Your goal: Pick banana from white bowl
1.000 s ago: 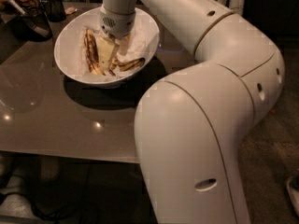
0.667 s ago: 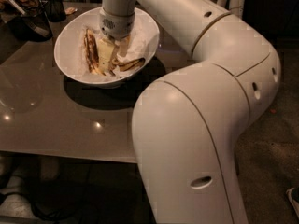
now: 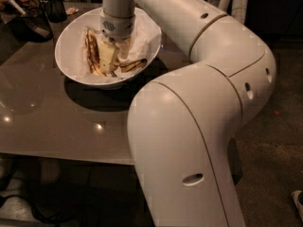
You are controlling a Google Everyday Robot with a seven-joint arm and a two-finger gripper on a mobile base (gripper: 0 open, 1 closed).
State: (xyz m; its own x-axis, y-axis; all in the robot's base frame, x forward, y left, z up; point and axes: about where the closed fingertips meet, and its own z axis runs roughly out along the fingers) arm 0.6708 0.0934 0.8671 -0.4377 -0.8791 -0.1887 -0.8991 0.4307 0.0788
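Camera view: pincer (image 3: 115, 56) inside white bowl (image 3: 71, 30), over banana (image 3: 133, 65).

grey-brown table (image 3: 47, 122) carries the white bowl (image 3: 70, 44) and a dark cup (image 3: 57, 8); jaws sit inside the bowl.

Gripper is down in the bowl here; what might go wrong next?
The gripper sits low in the white bowl between the banana and a darker streaked banana, so it might take the wrong one. The crumpled paper lining could get pinched and lifted too.
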